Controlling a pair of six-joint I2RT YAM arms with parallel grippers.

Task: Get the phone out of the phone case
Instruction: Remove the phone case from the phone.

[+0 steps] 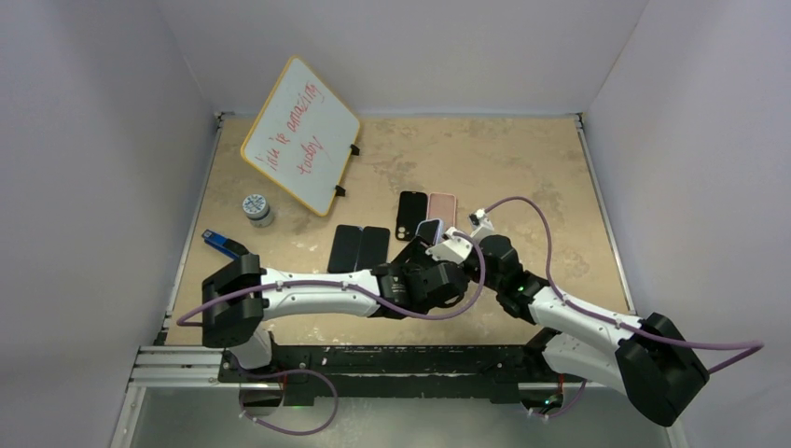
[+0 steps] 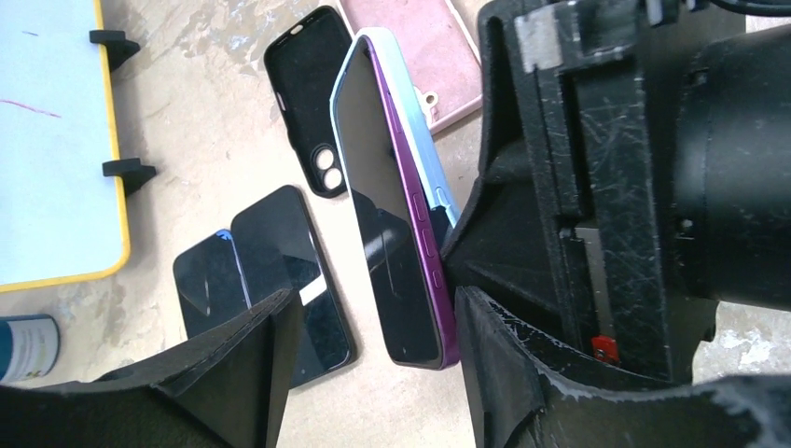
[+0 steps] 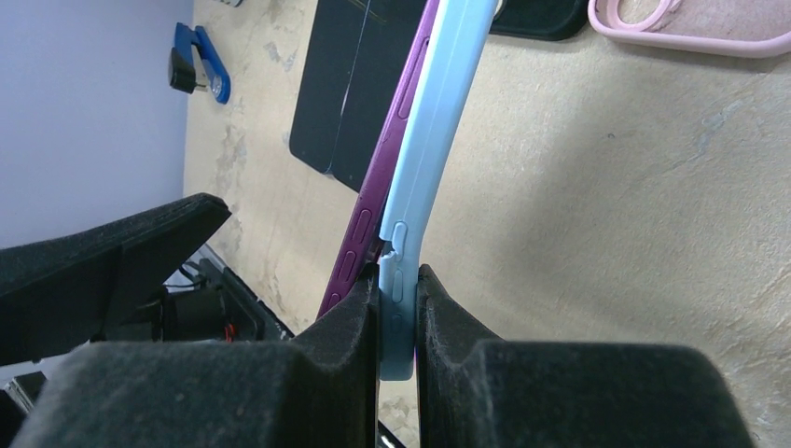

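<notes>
— Where was the phone, seen from above?
— It was held up over the table point(image 1: 522, 168), right of the whiteboard point(image 1: 300, 135) and on its nearer side. The phone point(image 1: 430, 230) sat where my left pincer point(image 1: 417, 254) and right pincer point(image 1: 446, 245) met. A black case point(image 1: 410, 215) and a pink case point(image 1: 441, 209) lay flat just beyond it, also right of the whiteboard.
— And from your left wrist?
— My left pincer point(image 2: 373, 373) stood spread, with the phone's lower end between its fingers point(image 2: 233, 373). The phone's purple side with the buttons showed bare, and the light blue phone case point(image 2: 424, 149) lay against its back. Whether one finger touched the phone, I could not tell. All of this was right of the whiteboard.
— From the right wrist?
— My right pincer point(image 3: 397, 345) was pressed together on the phone case's side wall, pinching it. The phone's purple edge ran alongside the case, just beside one finger.
</notes>
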